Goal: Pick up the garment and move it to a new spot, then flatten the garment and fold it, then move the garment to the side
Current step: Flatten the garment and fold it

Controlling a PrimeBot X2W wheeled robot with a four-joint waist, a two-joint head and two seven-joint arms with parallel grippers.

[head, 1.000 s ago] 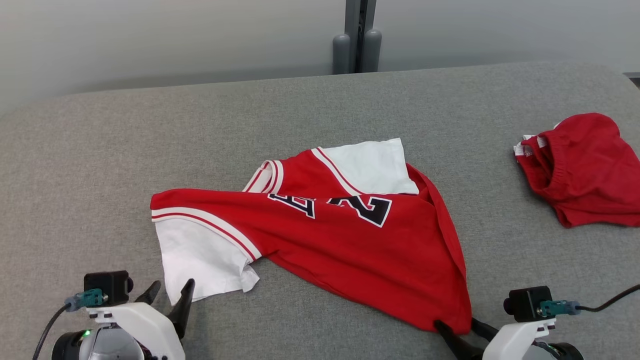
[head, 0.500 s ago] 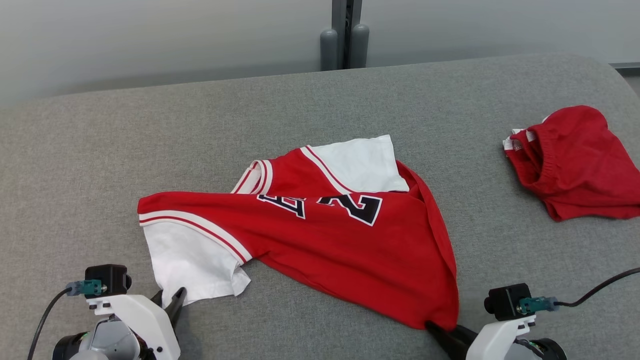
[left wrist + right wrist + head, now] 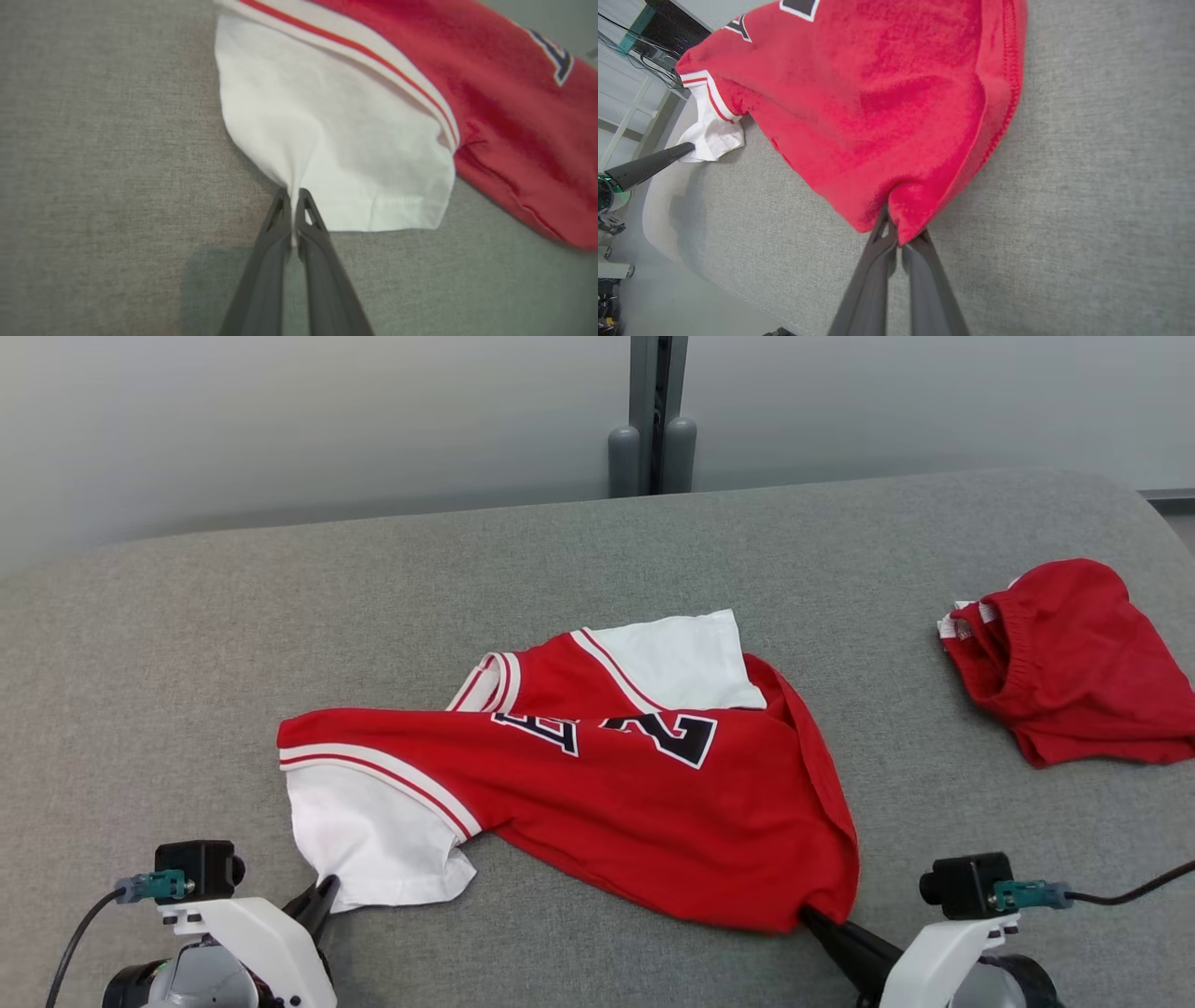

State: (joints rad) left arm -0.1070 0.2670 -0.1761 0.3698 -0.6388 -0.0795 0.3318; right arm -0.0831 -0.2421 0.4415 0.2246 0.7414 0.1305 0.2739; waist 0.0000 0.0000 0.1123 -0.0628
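The garment (image 3: 607, 784) is a red jersey with white sleeves and black numbers, lying crumpled on the grey padded table (image 3: 187, 644). My left gripper (image 3: 322, 891) is shut on the near corner of the white sleeve (image 3: 336, 140), pinching a fold of cloth at the left gripper's tips (image 3: 293, 198). My right gripper (image 3: 812, 919) is shut on the red hem corner at the lower right, where the cloth (image 3: 896, 116) bunches into the right gripper's tips (image 3: 896, 228). In the right wrist view the left gripper's fingers (image 3: 649, 163) also appear, holding the white sleeve.
Another red garment (image 3: 1074, 663), crumpled with an elastic band, lies at the table's right edge. A grey post (image 3: 653, 420) stands behind the table's far edge. The table's rounded near edge (image 3: 705, 275) falls away to the floor in the right wrist view.
Both grippers have gone from open to shut on the garment, the left on the white sleeve corner, the right on the red hem corner. The head camera has shifted slightly.
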